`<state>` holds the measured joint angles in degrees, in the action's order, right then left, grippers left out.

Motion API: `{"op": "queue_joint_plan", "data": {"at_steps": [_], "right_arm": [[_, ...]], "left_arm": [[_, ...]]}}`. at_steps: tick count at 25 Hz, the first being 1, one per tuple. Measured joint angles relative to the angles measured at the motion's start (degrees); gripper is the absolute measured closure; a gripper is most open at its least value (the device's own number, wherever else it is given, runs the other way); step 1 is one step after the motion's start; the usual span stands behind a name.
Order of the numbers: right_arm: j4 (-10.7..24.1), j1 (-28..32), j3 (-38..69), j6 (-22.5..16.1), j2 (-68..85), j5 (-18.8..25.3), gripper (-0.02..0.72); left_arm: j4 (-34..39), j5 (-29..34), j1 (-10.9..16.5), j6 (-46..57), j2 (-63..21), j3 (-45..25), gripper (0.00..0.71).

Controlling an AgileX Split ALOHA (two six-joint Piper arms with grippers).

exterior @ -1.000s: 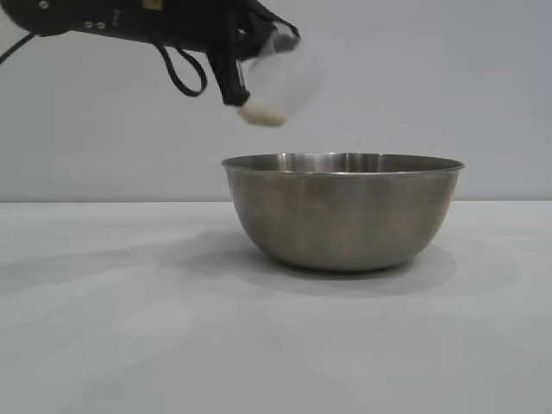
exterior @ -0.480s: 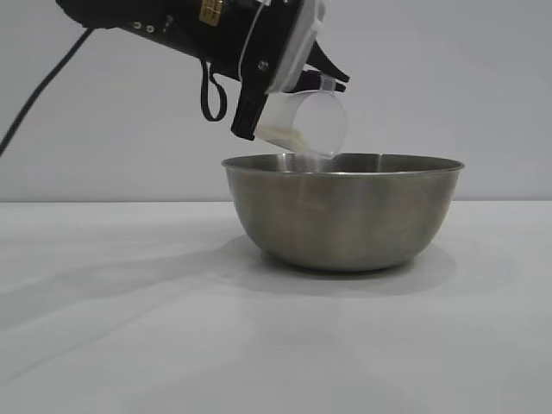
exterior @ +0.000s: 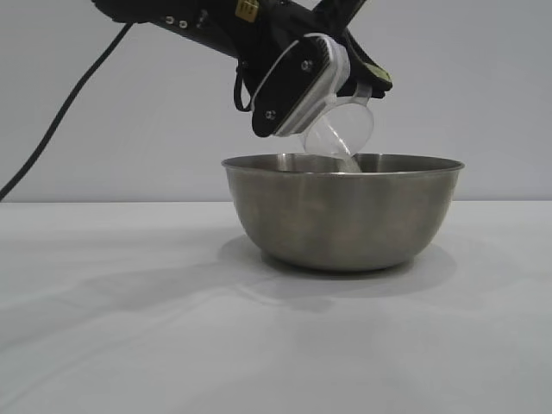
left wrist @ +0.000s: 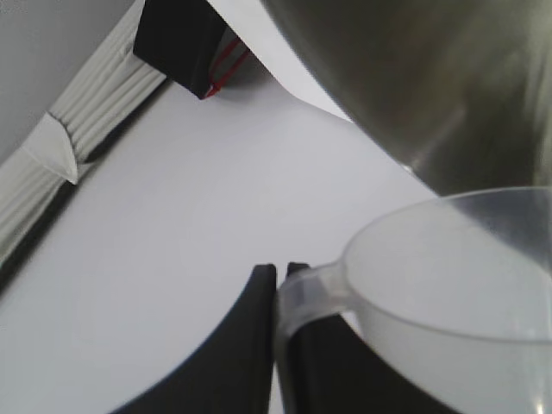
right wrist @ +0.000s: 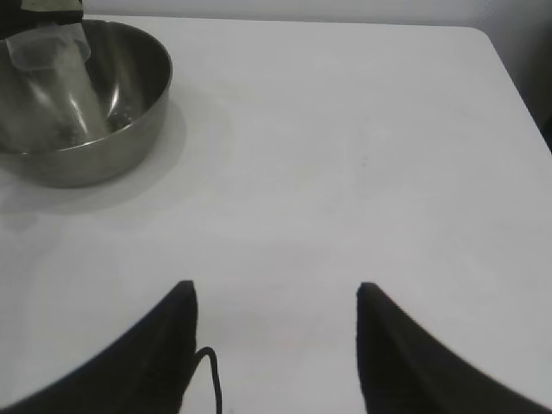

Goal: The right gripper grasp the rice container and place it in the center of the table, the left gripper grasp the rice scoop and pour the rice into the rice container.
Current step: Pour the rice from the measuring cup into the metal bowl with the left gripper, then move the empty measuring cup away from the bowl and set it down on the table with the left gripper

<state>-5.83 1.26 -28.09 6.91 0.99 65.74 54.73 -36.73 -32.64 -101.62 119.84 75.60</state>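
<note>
The rice container (exterior: 345,220), a wide steel bowl, stands on the white table. Above its rim my left gripper (exterior: 366,79) is shut on the loop handle of the rice scoop (exterior: 341,134), a clear plastic cup tipped mouth-down into the bowl. A thin whitish trickle of rice (exterior: 348,161) leaves its lip. The left wrist view shows the fingertips (left wrist: 263,276) pinching the handle, the rice scoop (left wrist: 448,293) beside them and the rice container (left wrist: 431,78) beyond. My right gripper (right wrist: 276,293) stands open over bare table, well apart from the rice container (right wrist: 129,138) and the rice scoop (right wrist: 52,78).
A black cable (exterior: 60,129) trails down from the left arm. The table's edge (right wrist: 509,78) lies beyond the right gripper. In the left wrist view a dark block with a red cord (left wrist: 190,43) and a white ribbed strip (left wrist: 95,95) sit past the table.
The left gripper has come down and to the right over the bowl and tilted the scoop much further. The rice that sat in the scoop's low corner is now running out.
</note>
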Motion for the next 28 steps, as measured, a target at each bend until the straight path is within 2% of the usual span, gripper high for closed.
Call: {"op": "queue_joint_plan", "data": {"at_steps": [2, 6, 9, 11, 13, 18, 21, 24, 26, 28], "right_arm": [[0.00, 0.00, 0.00, 0.00, 0.00, 0.00, 0.312], [0.00, 0.00, 0.00, 0.00, 0.00, 0.00, 0.312], [0.00, 0.00, 0.00, 0.00, 0.00, 0.00, 0.312], [0.00, 0.00, 0.00, 0.00, 0.00, 0.00, 0.312], [0.00, 0.00, 0.00, 0.00, 0.00, 0.00, 0.312], [0.00, 0.00, 0.00, 0.00, 0.00, 0.00, 0.312], [0.00, 0.00, 0.00, -0.10, 0.00, 0.00, 0.312], [0.00, 0.00, 0.00, -0.10, 0.00, 0.00, 0.312], [0.00, 0.00, 0.00, -0.10, 0.00, 0.00, 0.312], [0.00, 0.00, 0.00, -0.10, 0.00, 0.00, 0.312]], "left_arm": [[-6.87, -1.03, 0.00, 3.12, 0.10, 0.00, 0.710], [-31.41, -4.86, 0.00, 8.47, -0.13, 0.00, 0.710], [-45.63, -4.84, 0.43, 22.90, -1.20, 0.00, 0.710], [-52.97, -5.24, 1.16, 33.29, -1.89, 0.00, 0.710], [-59.67, -5.34, 2.05, 39.01, -2.01, 0.00, 0.710], [-75.76, -5.20, 3.73, 45.90, -2.01, 0.00, 0.710], [-81.99, -3.55, 5.53, 53.20, -2.01, -0.27, 0.710], [-82.69, -2.47, 8.57, 62.68, -2.01, -2.73, 0.710], [-80.50, -2.74, 10.66, 68.64, -2.01, -5.59, 0.710], [-74.38, -5.47, 12.91, 75.36, -2.01, -9.38, 0.710]]}}
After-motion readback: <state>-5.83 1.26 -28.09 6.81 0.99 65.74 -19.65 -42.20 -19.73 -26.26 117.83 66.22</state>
